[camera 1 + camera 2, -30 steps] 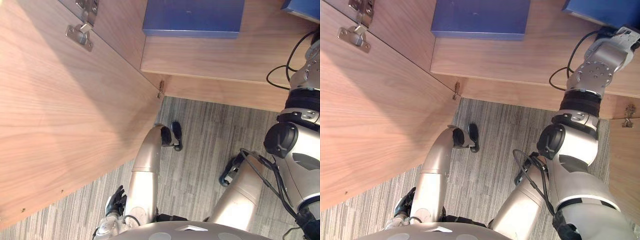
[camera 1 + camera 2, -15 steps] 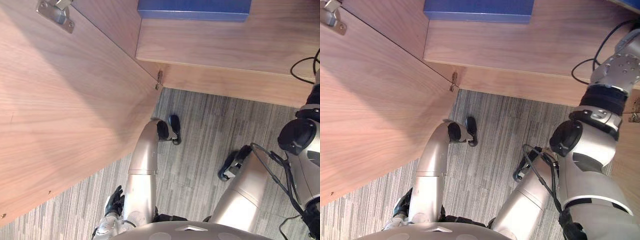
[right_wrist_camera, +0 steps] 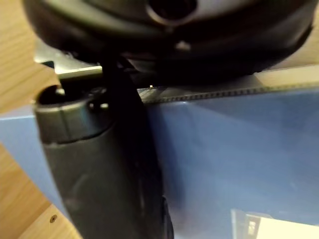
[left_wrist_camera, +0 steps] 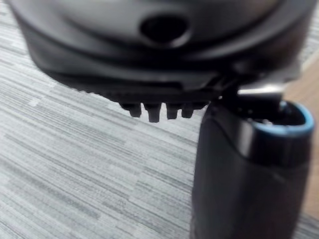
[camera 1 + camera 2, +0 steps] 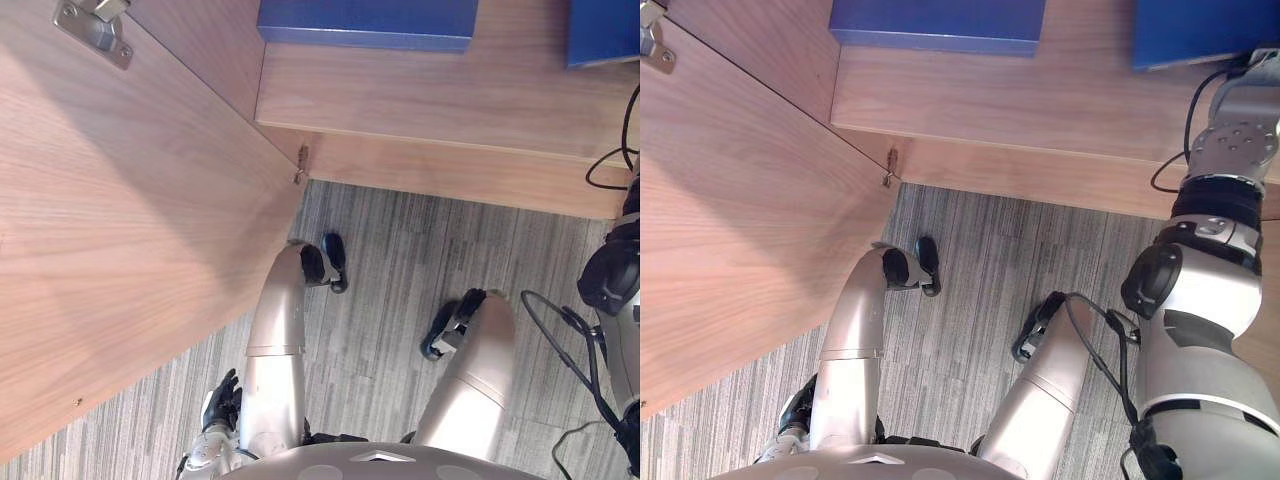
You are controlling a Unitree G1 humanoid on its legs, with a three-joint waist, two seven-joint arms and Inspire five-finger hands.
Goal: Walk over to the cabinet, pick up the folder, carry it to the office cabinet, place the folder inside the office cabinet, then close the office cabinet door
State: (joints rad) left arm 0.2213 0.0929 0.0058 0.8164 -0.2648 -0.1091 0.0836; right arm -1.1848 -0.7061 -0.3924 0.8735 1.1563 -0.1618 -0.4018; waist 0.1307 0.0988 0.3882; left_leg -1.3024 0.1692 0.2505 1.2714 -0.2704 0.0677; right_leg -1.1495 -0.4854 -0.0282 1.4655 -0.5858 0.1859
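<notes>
Your right hand (image 3: 99, 164) is at the blue folder (image 3: 224, 149) on the cabinet shelf (image 5: 1040, 100), can't tell its grip; door (image 5: 120, 220) not closed yet.

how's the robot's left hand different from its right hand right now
The left hand hangs low near the open wooden cabinet door, over the grey striped carpet; the right hand is raised to the wooden shelf. The left hand touches nothing, its fingers relaxed; the right hand is against the blue folder. Both are dark.
</notes>
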